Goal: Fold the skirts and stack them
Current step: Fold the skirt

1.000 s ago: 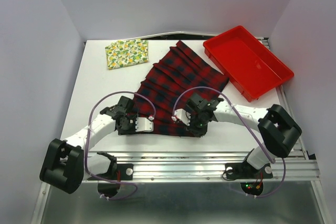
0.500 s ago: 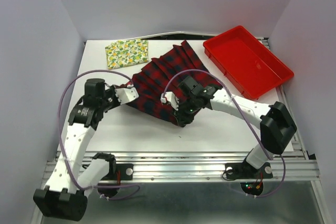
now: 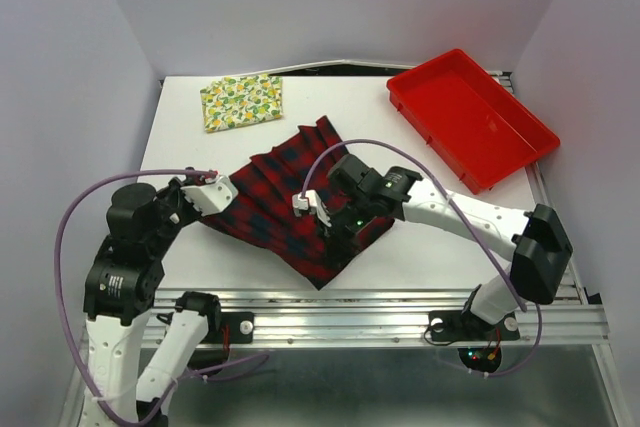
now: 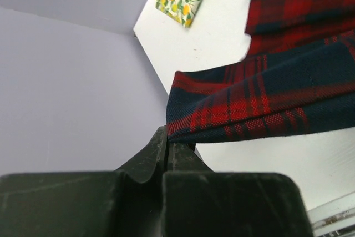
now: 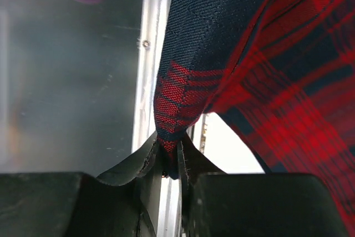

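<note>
2 claws, 1 plaid skirt (image 3: 280,209), both clamped on it

Left claw (image 3: 214,187) is pinched tight on the skirt's left edge. Right claw (image 3: 303,201) is clenched on a bunched fold at its edge. The cloth is draped between the 2, and its lowest corner points at the worktop's (image 3: 180,147) near edge. Lemon skirt (image 3: 241,101) lies folded flat by the far left corner, and the tray (image 3: 500,152) is at the far right corner, both well apart from the plaid.
</note>
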You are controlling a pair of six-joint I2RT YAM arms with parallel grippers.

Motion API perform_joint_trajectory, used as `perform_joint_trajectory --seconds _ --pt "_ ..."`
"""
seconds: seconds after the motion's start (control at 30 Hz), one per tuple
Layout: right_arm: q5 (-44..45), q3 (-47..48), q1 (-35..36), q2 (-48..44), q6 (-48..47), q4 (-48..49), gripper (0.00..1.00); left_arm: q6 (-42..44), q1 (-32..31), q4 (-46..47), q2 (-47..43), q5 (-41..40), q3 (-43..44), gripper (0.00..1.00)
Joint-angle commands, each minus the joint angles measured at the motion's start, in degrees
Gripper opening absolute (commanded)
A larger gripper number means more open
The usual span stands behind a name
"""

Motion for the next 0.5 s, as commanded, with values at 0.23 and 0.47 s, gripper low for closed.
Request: perform_joint_trajectory --seconds 0.23,0.47 --pt "-3.57 -6.45 -4.3 -8.54 4.44 2.38 0.01 -2.71 0.05 18.69 16.56 7.33 5.99 0.0" --pt "-8.22 -11.02 -15.12 -12.14 7.26 6.52 0.01 -2.1 -6.26 28.62 30.27 5.94 7.83 0.0"
